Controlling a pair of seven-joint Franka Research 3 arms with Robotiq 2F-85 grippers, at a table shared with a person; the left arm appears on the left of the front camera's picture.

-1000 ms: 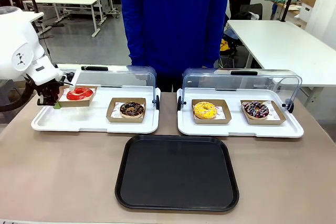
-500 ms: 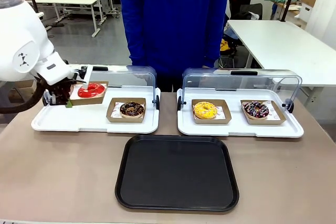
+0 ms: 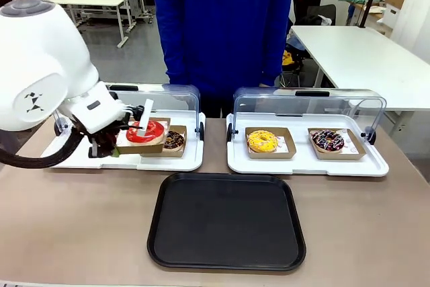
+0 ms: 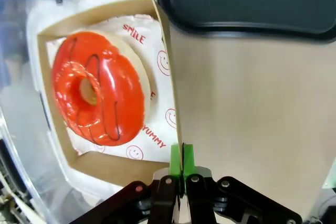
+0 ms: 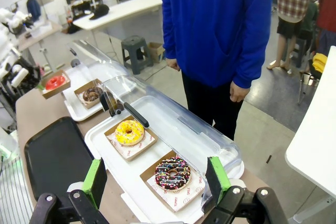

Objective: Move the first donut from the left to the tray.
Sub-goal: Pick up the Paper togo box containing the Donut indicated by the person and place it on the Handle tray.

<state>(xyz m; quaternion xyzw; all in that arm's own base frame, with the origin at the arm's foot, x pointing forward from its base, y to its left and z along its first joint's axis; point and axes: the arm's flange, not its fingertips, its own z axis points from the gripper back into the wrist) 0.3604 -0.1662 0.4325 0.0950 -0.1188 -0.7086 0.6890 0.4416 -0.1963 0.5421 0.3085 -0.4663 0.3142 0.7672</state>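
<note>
I have the red donut in the air, carried in its small cardboard tray by my left gripper. In the left wrist view the green pads are pressed together on the thin side wall of that cardboard tray, so the left gripper is clamped on the cardboard, not on the donut itself. The donut sits tilted inside on white printed paper.

In the front view the carried donut hangs above the left white tray, partly in front of the chocolate donut there, and short of the black tray. The black tray lies bare on the worktop in the middle, nearer to me than the two white trays.

My right gripper hangs with its jaws wide and nothing between them, looking down on the right white tray with the yellow donut and the sprinkled donut. A person in a blue top stands at the far side.

I judge the pickup done; the carry across to the black tray and the set-down remain.
</note>
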